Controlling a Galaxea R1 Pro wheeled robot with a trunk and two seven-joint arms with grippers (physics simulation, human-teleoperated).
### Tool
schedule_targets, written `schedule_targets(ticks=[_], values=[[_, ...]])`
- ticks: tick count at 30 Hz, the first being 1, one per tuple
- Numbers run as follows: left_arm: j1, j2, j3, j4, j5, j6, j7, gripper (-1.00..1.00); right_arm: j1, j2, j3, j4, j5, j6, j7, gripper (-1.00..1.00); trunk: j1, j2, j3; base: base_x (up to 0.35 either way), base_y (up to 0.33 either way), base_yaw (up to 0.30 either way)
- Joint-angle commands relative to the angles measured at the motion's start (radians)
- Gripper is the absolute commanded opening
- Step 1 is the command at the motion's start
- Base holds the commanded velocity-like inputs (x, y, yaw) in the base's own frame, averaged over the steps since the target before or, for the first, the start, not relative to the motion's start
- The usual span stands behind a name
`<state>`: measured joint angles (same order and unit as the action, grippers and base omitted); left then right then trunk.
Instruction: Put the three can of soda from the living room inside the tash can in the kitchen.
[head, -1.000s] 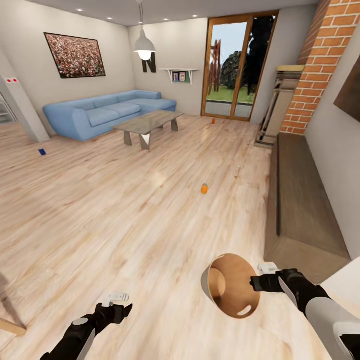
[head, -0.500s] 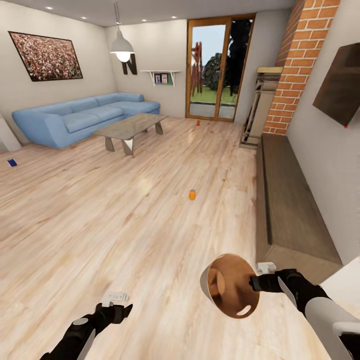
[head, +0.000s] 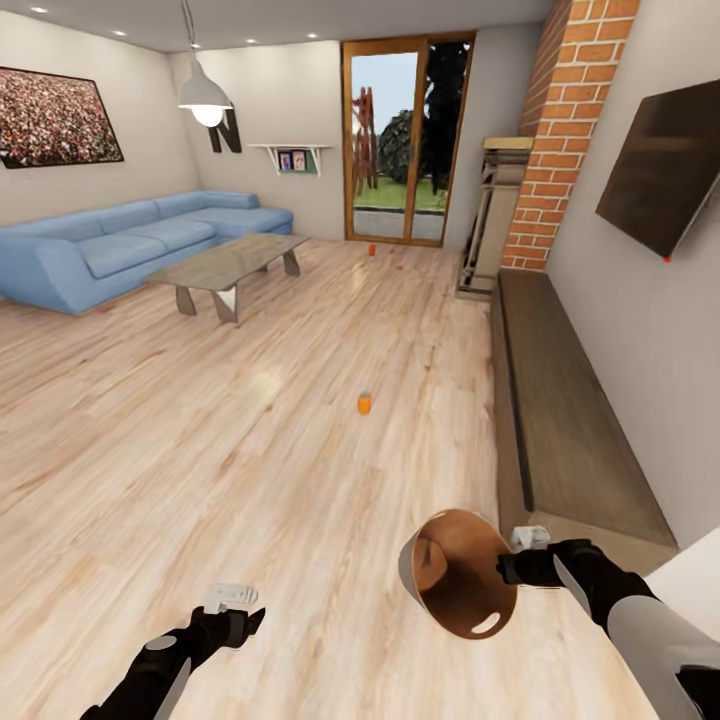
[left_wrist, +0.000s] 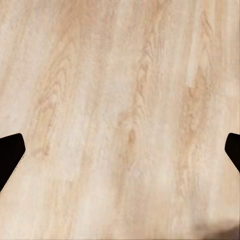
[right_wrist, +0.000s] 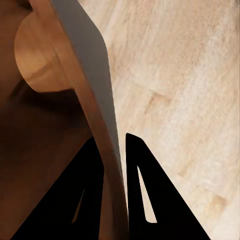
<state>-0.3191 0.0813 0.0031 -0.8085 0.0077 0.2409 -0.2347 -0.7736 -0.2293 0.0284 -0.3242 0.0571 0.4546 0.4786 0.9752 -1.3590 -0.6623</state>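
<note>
A living room with pale wood floor (head: 200, 420) spreads ahead, blue sofa (head: 120, 245) and grey-brown coffee table (head: 225, 265) far left. The left gripper (head: 235, 600) hangs wide open and empty above the boards. An orange soda can (head: 365, 403) stands well ahead between the grippers; a second orange can (head: 371, 251) sits by the glass door (head: 405, 140). The right gripper (head: 512, 568) pinches the rim of the tilted trash can (head: 455, 585), one finger inside, one outside.

A brown-lined, grey-sided tash can (head: 455, 590), orange soda cans (head: 364, 403), a blue sofa (head: 120, 245) and pale wood-grained floor (head: 200, 450) are seen.
</note>
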Motion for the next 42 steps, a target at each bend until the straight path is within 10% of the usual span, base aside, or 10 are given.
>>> schedule_targets(ticks=[1,42], values=[[0.0,0.0,0.0,0.0,0.0,0.0,0.0,1.0,0.0,0.001,-0.005,-0.001,-0.017,0.004,0.005,-1.0,0.0,0.0,0.0,0.323,0.0,-0.014],[0.0,0.0,0.001,0.003,0.0,0.001,0.0,1.0,0.002,0.003,-0.005,-0.001,-0.019,-0.047,0.005,-1.0,0.0,0.0,0.013,0.324,0.034,-0.086]])
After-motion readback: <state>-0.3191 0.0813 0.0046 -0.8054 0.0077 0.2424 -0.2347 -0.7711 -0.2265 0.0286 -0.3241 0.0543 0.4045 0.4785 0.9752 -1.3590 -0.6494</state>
